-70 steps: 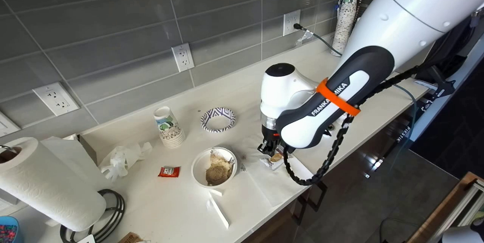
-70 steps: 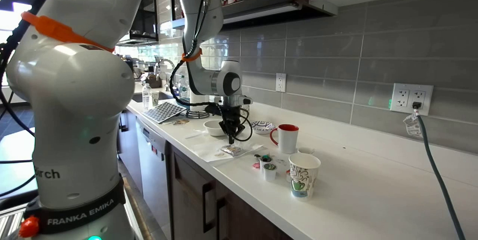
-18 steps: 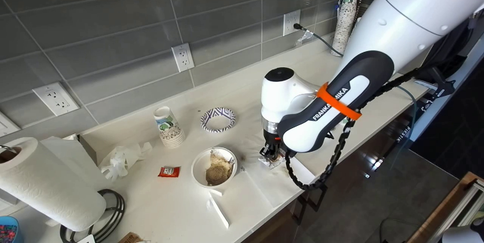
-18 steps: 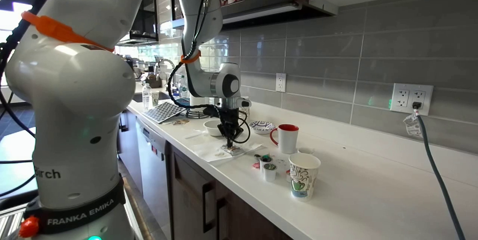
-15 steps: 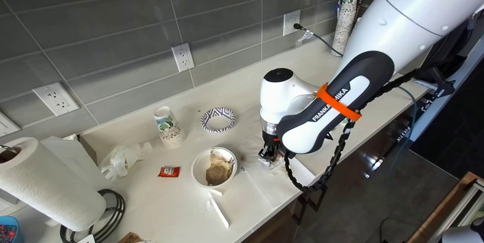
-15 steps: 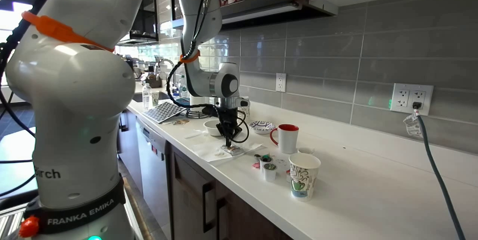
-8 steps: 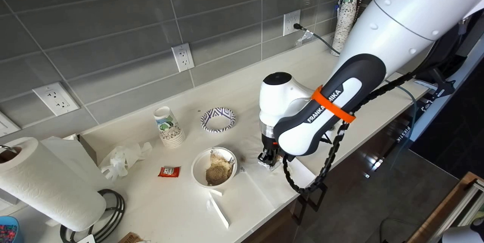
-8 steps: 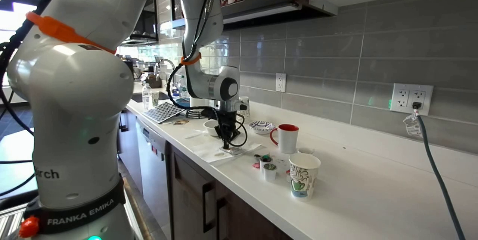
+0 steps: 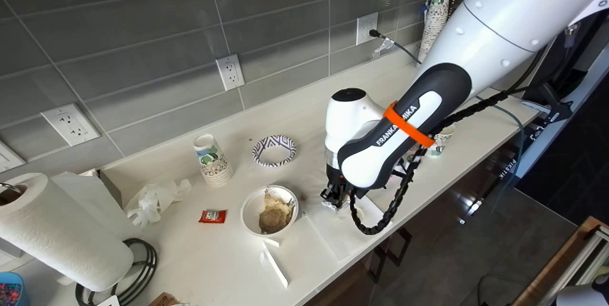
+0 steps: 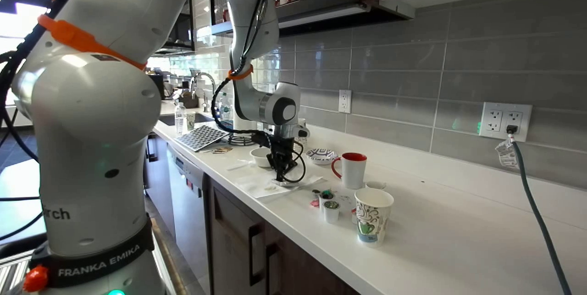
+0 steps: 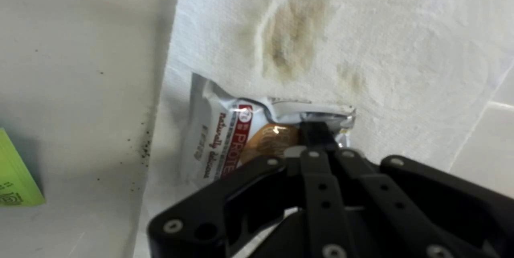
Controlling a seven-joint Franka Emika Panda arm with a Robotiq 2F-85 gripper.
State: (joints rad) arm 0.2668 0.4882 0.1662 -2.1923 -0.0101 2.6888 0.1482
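Wrapper [image 11: 235,137], "naturally" and "PROTE" legible

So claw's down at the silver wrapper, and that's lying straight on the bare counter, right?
Not quite: the silver wrapper lies on a paper towel, as the wrist view shows. The claw is down at it, yes.

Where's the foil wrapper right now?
In the wrist view, the foil wrapper lies on the paper towel, just below center, the gripper over its right end.

Downward tool [image 10: 279,177] (fingers [image 11: 317,135] together)
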